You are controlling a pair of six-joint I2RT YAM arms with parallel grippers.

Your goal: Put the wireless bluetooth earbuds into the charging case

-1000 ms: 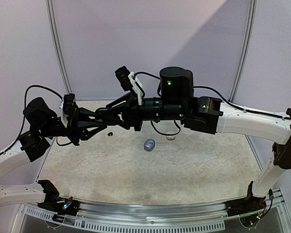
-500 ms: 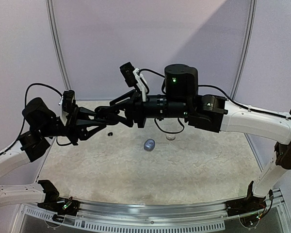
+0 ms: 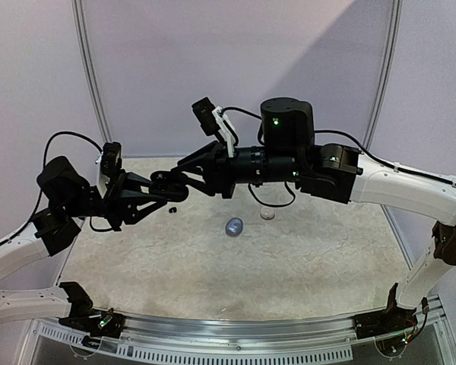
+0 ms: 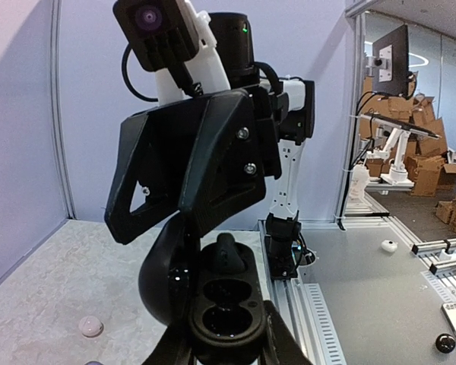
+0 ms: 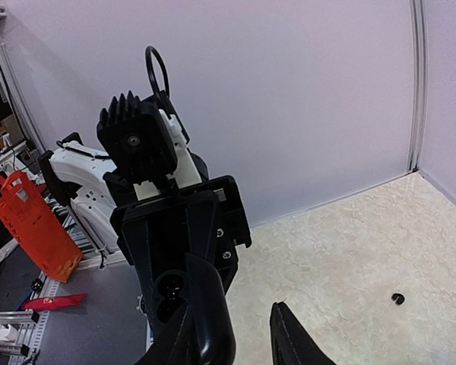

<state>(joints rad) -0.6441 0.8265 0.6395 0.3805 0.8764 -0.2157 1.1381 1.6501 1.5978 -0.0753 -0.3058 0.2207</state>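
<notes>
- Top view: the left gripper (image 3: pixel 158 195) is clamped on the black charging case (image 3: pixel 167 188), held in the air above the table (image 3: pixel 304 266). The right gripper (image 3: pixel 185 180) meets it from about 2 o'clock, nearly touching. A loose black earbud (image 3: pixel 172 209) lies on the table at 6 o'clock from the case, beneath both grippers.
- Left wrist view: the case is open, with its lid swung toward 9 o'clock. Two empty sockets are stacked along the 12–6 line and face the right gripper, which looms at 12 o'clock. A rounded black piece (image 4: pixel 226 255) sits at the case's 12 o'clock rim; I cannot tell whether it is a bud or a fingertip. A pale round object rests on the table at 8 o'clock.
- Right wrist view: the right fingers (image 5: pixel 210 334) stand apart with bare table showing between them, so they seem to grip nothing. The case lies at 10 o'clock, partly behind one finger. The black earbud is at 3 o'clock, well apart. The free right arm looks the likelier one to fetch it.
</notes>
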